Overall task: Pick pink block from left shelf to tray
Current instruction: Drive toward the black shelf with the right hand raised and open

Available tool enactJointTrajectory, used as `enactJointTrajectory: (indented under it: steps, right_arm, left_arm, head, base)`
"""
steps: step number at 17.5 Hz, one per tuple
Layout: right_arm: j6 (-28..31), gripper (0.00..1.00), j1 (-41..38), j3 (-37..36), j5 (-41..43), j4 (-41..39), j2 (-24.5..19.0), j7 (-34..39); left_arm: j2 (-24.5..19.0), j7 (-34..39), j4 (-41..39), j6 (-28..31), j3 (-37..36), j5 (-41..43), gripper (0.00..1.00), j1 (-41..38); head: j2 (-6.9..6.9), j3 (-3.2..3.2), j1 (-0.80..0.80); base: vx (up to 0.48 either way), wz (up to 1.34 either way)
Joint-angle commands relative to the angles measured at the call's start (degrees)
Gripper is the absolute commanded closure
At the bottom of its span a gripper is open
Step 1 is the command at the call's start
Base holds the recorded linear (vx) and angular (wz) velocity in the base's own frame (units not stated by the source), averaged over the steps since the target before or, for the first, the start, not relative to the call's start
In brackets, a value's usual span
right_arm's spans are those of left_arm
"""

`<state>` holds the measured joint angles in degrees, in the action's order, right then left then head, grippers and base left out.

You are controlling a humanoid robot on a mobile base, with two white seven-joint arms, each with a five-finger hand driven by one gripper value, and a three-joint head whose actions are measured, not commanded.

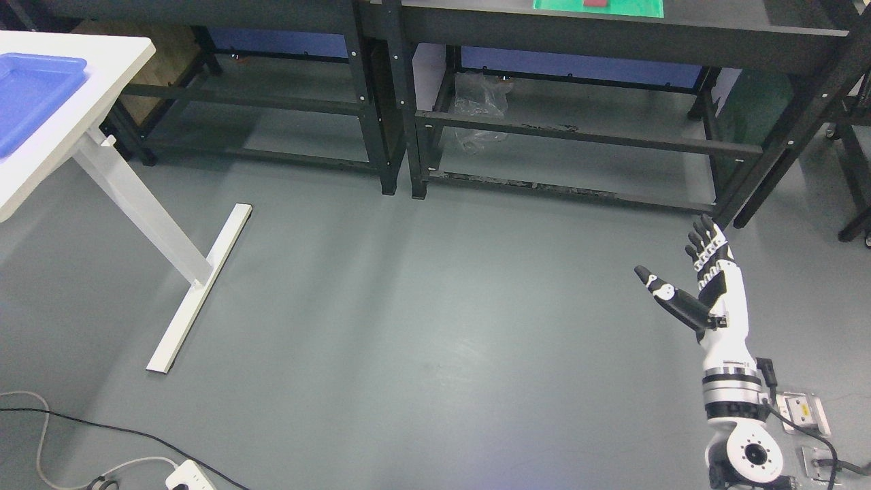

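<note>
The right hand (701,286) is raised over the bare grey floor (422,327) at the lower right, palm facing left, the four fingers (708,248) straight and pressed together, the thumb (663,292) splayed out to the side. It holds nothing. The left arm does not show.

Two black metal shelf units (401,102) stand along the far wall. On top of the right-hand unit lies a green tray (639,8), and on it, cut by the picture's top edge, a small reddish-pink block (597,3); whether this is the task's block cannot be confirmed, as so little shows. No block shows on the left-hand unit from this view.

The blue tray (34,95) sits on the white table (88,116) at the far left, well apart from the hand, and the part in view is bare.

Judgement: nothing of the task is done. The approach, the grasp, the carry and the placing all remain.
</note>
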<state>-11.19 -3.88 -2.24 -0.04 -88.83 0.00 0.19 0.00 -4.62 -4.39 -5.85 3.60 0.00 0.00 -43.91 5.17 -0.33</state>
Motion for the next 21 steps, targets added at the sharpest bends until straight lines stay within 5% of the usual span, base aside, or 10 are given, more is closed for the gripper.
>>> enactJointTrajectory:
  steps: [1, 6, 18, 21]
  right_arm:
    - [-0.1, 0.00, 0.0, 0.0, -1.6, 0.1, 1.0, 0.1]
    - [-0.2, 0.00, -0.3, 0.0, 1.7, 0.3, 1.0, 0.0]
    - [-1.2, 0.00, -0.2, 0.8, -8.1, 0.3, 1.0, -0.3]
    - [-0.9, 0.00, 1.0, 0.7, -19.2, 0.5, 1.0, -0.5]
  left_arm:
    - [-1.0, 0.0, 0.0, 0.1, 0.0, 0.1, 0.00, -0.5]
    - [-1.0, 0.0, 0.0, 0.1, 0.0, 0.1, 0.00, -0.5]
    - [-1.0, 0.0, 0.0, 0.1, 0.0, 0.1, 0.00, -0.5]
    - [-1.0, 0.0, 0.0, 0.1, 0.0, 0.1, 0.00, -0.5]
  head:
    - [0.00, 0.00, 0.00]
    - [0.00, 0.00, 0.00]
    - [0.00, 0.00, 0.00]
    - [0.00, 0.00, 0.00]
  base:
    - [0.000, 0.00]
    - [0.003, 0.00]
    - [0.039, 0.00]
    - [0.109, -0.02]
